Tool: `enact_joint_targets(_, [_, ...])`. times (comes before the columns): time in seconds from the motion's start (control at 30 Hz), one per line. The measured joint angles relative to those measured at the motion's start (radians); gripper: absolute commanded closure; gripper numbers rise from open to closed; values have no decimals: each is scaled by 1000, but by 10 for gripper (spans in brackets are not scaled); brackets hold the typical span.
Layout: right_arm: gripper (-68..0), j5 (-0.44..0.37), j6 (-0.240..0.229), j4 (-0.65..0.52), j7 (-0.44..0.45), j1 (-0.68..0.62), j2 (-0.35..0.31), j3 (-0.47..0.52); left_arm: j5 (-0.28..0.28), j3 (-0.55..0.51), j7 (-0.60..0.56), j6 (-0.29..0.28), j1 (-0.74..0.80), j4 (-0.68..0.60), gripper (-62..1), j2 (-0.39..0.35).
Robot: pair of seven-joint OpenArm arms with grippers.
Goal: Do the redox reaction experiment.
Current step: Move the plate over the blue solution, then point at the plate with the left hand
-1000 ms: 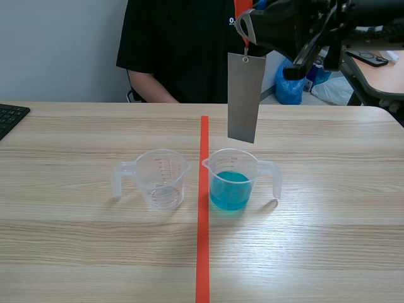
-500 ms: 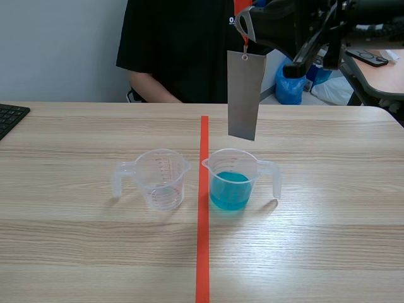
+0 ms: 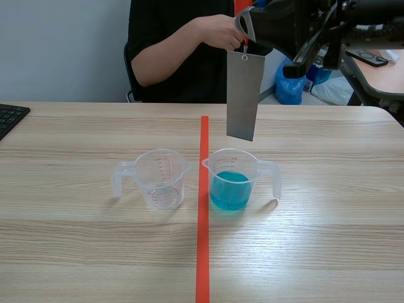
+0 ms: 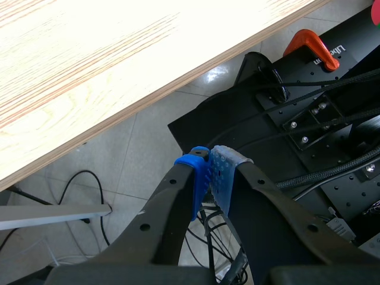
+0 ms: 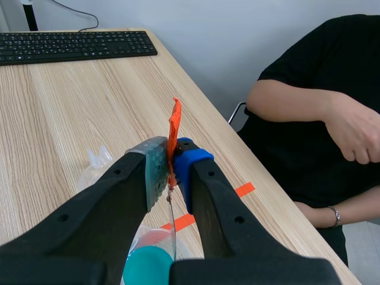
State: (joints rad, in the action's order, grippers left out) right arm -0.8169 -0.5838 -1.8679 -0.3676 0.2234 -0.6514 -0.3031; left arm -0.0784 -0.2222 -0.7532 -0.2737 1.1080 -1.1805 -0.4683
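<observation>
The right claw [image 5: 172, 160] pinches the orange tag [image 5: 174, 127] of a grey sheet [image 3: 243, 96] hanging beneath it, over the blue-liquid cup [image 3: 235, 180]; the left claw [image 4: 212, 175] is closed, empty.

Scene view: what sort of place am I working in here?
Probably an office or teaching room rigged for a tabletop chemistry demo: a wooden desk with a keyboard, a clear measuring cup beside a cup of blue liquid, and a person seated across.

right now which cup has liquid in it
The cup below the hanging grey plate, on the right arm's side of the tape: it holds blue liquid; the other cup looks empty.
</observation>
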Motion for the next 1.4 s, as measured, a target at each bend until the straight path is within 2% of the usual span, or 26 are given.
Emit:
enact_joint_targets(0.57, [-15,0,0,0,0,0,0,0,0,0,-1,0,0,0,-38,0])
enact_joint_targets(0.7, [-15,0,0,0,0,0,0,0,5,0,-61,27,-8,0,-38,-7])
enact_joint_targets(0.73, [-15,0,0,0,0,0,0,0,21,0,-58,26,-18,0,-38,-19])
enact_joint_targets(0.83, [-15,0,0,0,0,0,0,0,131,1,-44,-2,-68,-5,-38,-90])
enact_joint_targets(0.9, [-15,0,0,0,0,0,0,0,168,1,-42,-21,-119,-17,-38,-158])
enact_joint_targets(1.03, [-15,0,0,0,-1,0,0,0,230,0,-35,-126,-246,-33,-38,-275])
enact_joint_targets(1.2, [-15,0,0,0,0,0,0,0,318,5,64,-266,-427,-33,-38,-381])
enact_joint_targets(1.3, [-15,0,0,0,0,0,0,0,376,46,100,-314,-548,-33,-38,-440])
enact_joint_targets(1.4, [-15,0,0,0,0,0,0,0,431,130,154,-345,-691,-33,-38,-481])
